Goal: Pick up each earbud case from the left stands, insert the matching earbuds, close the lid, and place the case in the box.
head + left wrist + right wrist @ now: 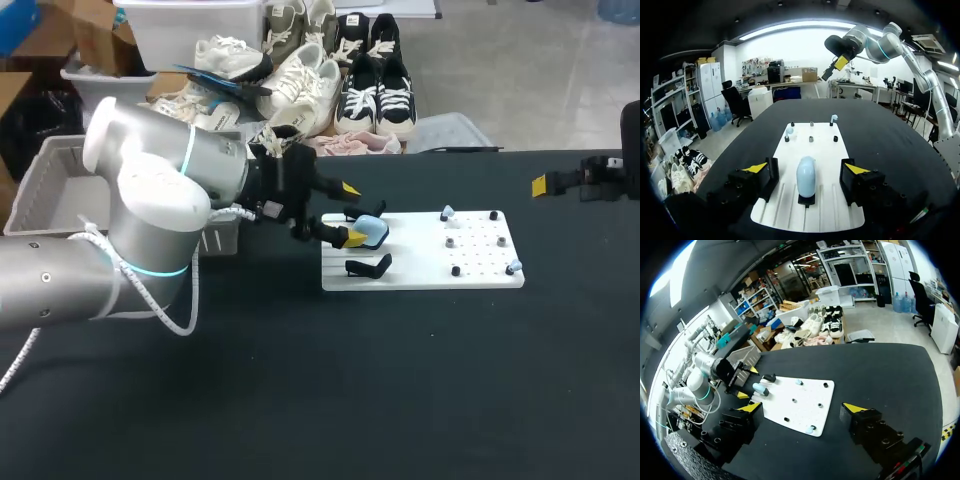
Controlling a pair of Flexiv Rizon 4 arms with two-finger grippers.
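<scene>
Left gripper (pixel 806 168) is spread wide either side of the pale blue earbud case (pixel 805 179) on its stand (pixel 806 200), not pinching it. Right gripper (pixel 803 408) is spread too, hanging well off the white board (pixel 805 401).

A black table (pixel 300 400) fills the lower part of the head view. Right of centre on it lies a white board (pixel 420 275), with small black pegs (pixel 456 271) on its right half.

Bright, even overhead light; soft shadows; mild glare.
</scene>
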